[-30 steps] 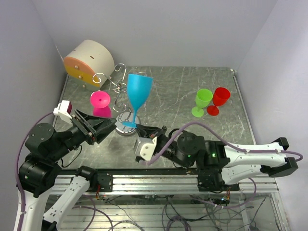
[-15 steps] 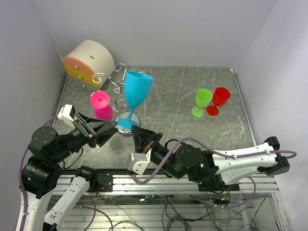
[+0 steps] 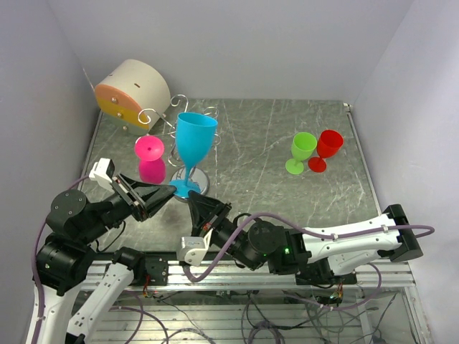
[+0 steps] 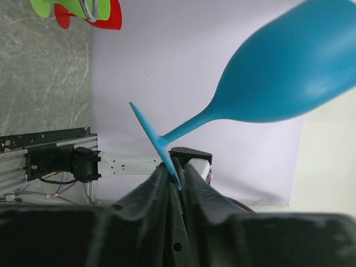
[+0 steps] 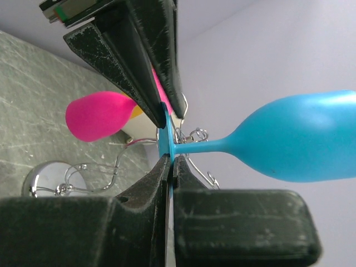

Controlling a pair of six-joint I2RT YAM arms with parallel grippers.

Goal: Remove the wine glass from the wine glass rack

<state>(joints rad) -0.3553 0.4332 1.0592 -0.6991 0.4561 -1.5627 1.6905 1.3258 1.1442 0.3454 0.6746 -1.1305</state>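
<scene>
Blue glass (image 3: 194, 140) seemingly clear of rack (image 3: 171, 132) at 11 o'clock; left jaws still closing, right jaws pinch its foot; set-down remains.

The wine glass (image 3: 195, 136) is before the wine glass rack (image 3: 203, 179).

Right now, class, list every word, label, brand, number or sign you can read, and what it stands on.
None can be read. The blue wine glass, the wine glass rack and the beige cylinder bear no lettering; the grey panel atop the right wrist view shows nothing legible.
</scene>
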